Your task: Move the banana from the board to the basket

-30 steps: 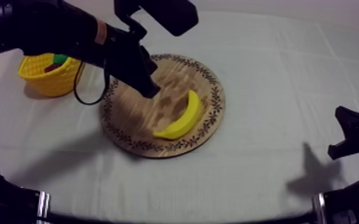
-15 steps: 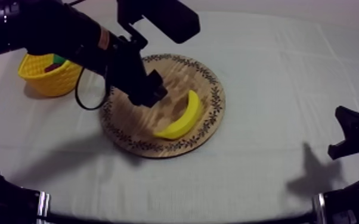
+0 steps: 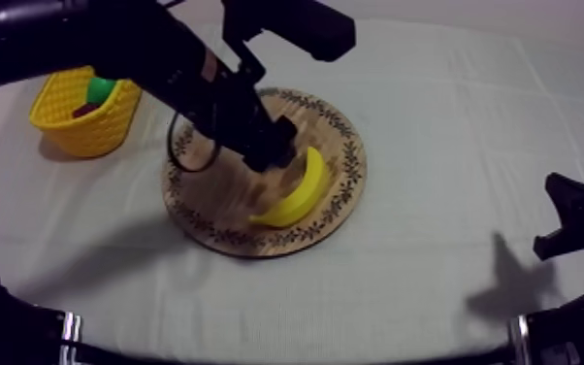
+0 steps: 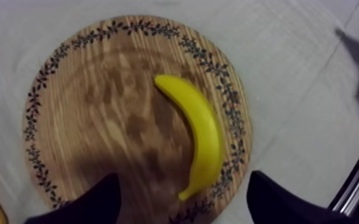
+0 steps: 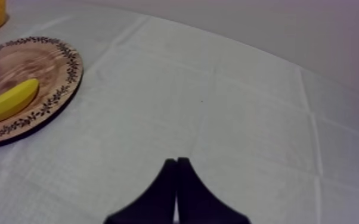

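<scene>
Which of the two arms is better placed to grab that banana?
Left. The left end effector hovers open over the banana on the wooden board; the right end effector lies shut over bare cloth, well away from the board.

Bare cloth is found on the table (image 3: 451, 116) from the round wooden board with the patterned rim (image 3: 209, 218) to the right edge. Bare wood is seen at both sides of the curved yellow toy banana (image 3: 303, 184). The stretch between the board and the yellow woven basket (image 3: 73, 131), near the far left corner, is crossed above by the black left arm (image 3: 112, 49).
</scene>
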Robot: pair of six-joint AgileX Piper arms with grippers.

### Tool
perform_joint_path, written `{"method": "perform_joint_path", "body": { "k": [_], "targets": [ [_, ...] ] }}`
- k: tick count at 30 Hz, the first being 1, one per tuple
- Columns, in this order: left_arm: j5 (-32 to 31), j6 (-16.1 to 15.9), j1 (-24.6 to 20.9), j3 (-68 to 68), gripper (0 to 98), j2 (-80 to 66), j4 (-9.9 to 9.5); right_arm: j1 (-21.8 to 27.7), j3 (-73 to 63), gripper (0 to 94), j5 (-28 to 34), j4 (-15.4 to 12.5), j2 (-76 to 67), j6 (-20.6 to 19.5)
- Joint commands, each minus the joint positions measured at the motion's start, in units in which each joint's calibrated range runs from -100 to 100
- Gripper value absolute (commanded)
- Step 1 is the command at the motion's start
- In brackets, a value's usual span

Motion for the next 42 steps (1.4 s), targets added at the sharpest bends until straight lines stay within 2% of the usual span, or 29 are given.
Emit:
{"method": "perform_joint_path", "body": {
  "k": [1, 12, 22, 32, 42],
  "targets": [
    [0.0, 0.9, 0.2, -0.9, 78.9, 2.0, -0.01, 0.0, 0.0, 0.3, 0.0, 0.0, 0.0, 0.0],
    [1.8, 3.5, 1.9, -7.6, 78.1, 13.4, -0.06, 0.0, 0.0, 0.3, 0.0, 0.0, 0.0, 0.0],
    [5.2, 3.6, 2.3, -13.6, 77.9, 20.6, -0.17, 0.0, 0.0, 0.3, 0.0, 0.0, 0.0, 0.0],
    [10.1, 3.7, 3.2, -18.4, 78.6, 27.0, -1.49, 0.0, 0.0, 0.3, 0.0, 0.0, 0.0, 0.0],
    [11.4, 3.5, 2.2, -23.5, 77.4, 32.4, -1.46, 0.0, 0.0, 0.3, 0.0, 0.0, 0.0, 0.0]
  ]
}}
